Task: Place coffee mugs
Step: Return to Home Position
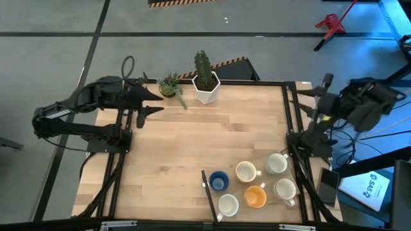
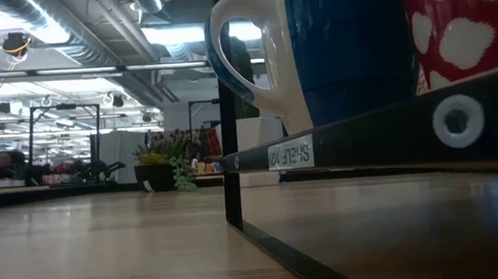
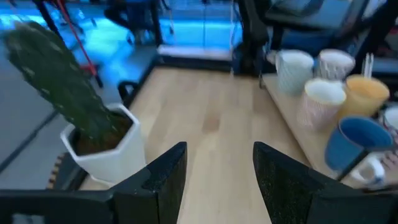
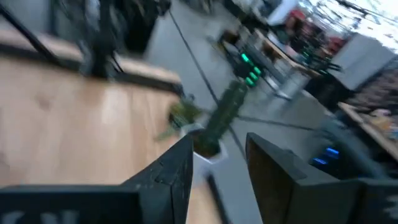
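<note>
Counter (image 1: 180, 154) is pale butcher-block wood with black frame rails along both short sides, and most of it is bare.

All six mugs sit bunched on a low black-framed shelf (image 1: 209, 192) at one corner of the counter: the blue mug (image 1: 219, 181), the orange mug (image 1: 255, 196) and four white mugs (image 1: 246, 171) around them. Nothing is gripping them. From counter height the blue mug fills the shot with its white handle, next to a red-and-white patterned mug (image 2: 464, 12), both on the shelf rail.

The left fingers (image 3: 165, 180) are spread apart, holding nothing, up above the wood. The white cactus pot (image 1: 206, 86) is near them, just past the tips and off to one side. A small succulent (image 1: 170, 85) sits close by too. The mugs are well apart from them, further out ahead.

The right fingers (image 4: 171, 171) are also apart and empty, over by the opposite edge. The cactus shows far beyond their tips, and the mugs are not near them either.

Room: grey floor with dark tape lines, a yellow-black hazard strip (image 1: 173, 2), and something red (image 1: 331, 24) on the floor. Across the counter you get silver ceiling ducts (image 2: 48, 17), strip lights and some plants (image 2: 165, 160) way back.
</note>
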Controlling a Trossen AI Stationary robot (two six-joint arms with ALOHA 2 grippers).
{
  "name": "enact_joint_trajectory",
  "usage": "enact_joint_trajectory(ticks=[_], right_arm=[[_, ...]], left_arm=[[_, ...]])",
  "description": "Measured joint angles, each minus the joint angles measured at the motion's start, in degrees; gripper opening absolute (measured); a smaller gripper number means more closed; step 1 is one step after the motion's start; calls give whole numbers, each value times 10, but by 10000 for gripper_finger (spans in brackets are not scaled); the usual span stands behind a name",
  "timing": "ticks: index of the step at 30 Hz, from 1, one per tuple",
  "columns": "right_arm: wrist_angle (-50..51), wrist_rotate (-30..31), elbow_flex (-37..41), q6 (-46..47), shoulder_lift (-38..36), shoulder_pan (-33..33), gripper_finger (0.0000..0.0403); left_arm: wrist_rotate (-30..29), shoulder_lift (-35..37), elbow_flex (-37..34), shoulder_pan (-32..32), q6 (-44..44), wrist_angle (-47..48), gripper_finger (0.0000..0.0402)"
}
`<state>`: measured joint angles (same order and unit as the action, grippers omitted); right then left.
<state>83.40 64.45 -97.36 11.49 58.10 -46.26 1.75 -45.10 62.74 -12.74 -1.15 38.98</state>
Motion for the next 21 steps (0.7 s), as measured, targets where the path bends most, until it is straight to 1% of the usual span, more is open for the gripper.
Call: enact_joint_trajectory(ticks=[3,5,7,10,13,15,16,17,18,19,21], right_arm=[[-141,-10,106,-47,-105,-24,134],[-284,-34,206,-126,-183,-37,134],[-443,-68,319,-222,-265,-41,134],[-655,-140,489,-349,-380,-34,134],[-818,-196,627,-448,-484,-18,134],[-877,-245,693,-482,-559,-6,134],[-905,-262,719,-493,-581,-1,134],[-938,-255,737,-509,-577,2,134],[-932,-233,749,-528,-576,4,134],[-921,-241,756,-533,-575,8,134],[-936,-290,759,-525,-578,14,134]], left_arm=[[13,14,0,-18,1,-3,179],[50,21,0,-32,2,-12,179],[121,26,0,-46,5,-32,179],[234,27,0,-67,9,-40,179],[323,24,-8,-90,8,-45,179],[383,23,-28,-108,11,-64,179],[412,24,-40,-118,16,-79,179],[438,24,-54,-126,20,-97,179],[465,25,-69,-134,25,-114,179],[490,25,-86,-142,34,-130,179],[534,25,-126,-157,47,-172,179]])
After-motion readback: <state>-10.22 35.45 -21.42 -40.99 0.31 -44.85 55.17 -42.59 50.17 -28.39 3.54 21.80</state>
